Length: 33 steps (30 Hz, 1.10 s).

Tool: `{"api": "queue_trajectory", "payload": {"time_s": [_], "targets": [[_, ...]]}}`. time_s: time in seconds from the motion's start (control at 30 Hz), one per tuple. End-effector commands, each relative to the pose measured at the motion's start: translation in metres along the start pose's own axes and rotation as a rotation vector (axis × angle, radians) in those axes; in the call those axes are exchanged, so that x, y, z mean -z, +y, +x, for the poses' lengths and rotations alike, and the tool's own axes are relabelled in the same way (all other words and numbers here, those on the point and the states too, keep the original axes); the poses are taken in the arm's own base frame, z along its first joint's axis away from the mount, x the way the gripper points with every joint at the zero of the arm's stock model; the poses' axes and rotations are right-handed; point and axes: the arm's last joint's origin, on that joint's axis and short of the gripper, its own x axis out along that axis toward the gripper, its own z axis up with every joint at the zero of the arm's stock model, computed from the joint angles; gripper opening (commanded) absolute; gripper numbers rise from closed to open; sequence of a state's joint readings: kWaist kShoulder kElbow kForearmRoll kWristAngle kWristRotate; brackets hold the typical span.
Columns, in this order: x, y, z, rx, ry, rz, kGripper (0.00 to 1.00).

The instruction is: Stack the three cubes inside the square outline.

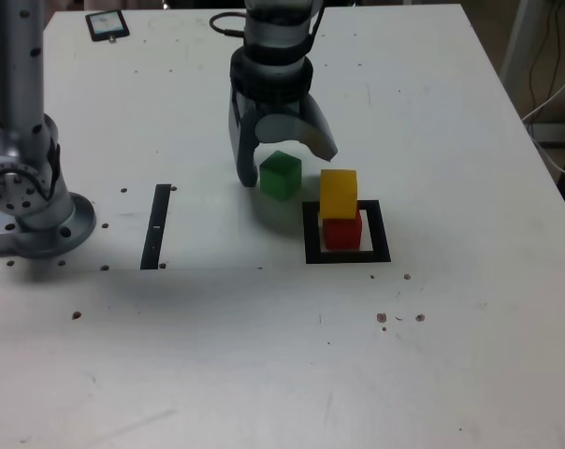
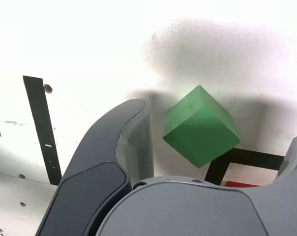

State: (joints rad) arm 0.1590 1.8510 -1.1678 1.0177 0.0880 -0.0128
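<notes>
- Gripper (image 1: pixel 292 166): fingers spread wide, gripping nothing, around the green cube.
- Green cube (image 1: pixel 281 176): on the table (image 1: pixel 208 374), upper middle of the exterior view.
- Yellow cube (image 1: pixel 339 194): stacked on the red cube (image 1: pixel 342 232), right of centre there.
- Red cube: inside the black square outline (image 1: pixel 381 232).
- Black strip (image 1: pixel 156 226): left of centre there.

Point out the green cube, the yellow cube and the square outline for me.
Green cube (image 2: pixel 202 132): wrist view, on the face turned to the camera.
Yellow cube (image 1: pixel 339 194): exterior view, middle of its visible surface.
Square outline (image 1: pixel 379 232): exterior view, on its black border at the view's right.
</notes>
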Motion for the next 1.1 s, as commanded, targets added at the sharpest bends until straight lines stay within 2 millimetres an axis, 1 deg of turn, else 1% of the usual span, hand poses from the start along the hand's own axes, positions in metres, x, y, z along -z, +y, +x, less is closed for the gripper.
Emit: {"api": "queue_trajectory", "payload": {"time_s": [0.0, 0.13, 0.27, 0.4, 0.53, 0.6, 0.8, 0.97, 1.07], "targets": [[-0.004, 0.001, 0.006, 0.000, 0.009, 0.000, 0.99], [-0.009, 0.005, 0.014, 0.002, 0.024, -0.007, 0.98], [-0.013, 0.011, 0.023, 0.013, 0.046, -0.019, 0.92], [-0.016, 0.013, 0.024, 0.030, 0.040, -0.025, 0.83], [-0.018, 0.012, 0.023, 0.053, 0.026, -0.028, 0.69], [-0.018, 0.012, 0.022, 0.063, 0.021, -0.029, 0.64], [-0.018, 0.011, 0.021, 0.081, 0.012, -0.028, 0.56], [-0.018, 0.011, 0.021, 0.083, 0.009, -0.028, 0.42], [-0.018, 0.011, 0.020, 0.082, 0.003, -0.029, 0.37]]}}
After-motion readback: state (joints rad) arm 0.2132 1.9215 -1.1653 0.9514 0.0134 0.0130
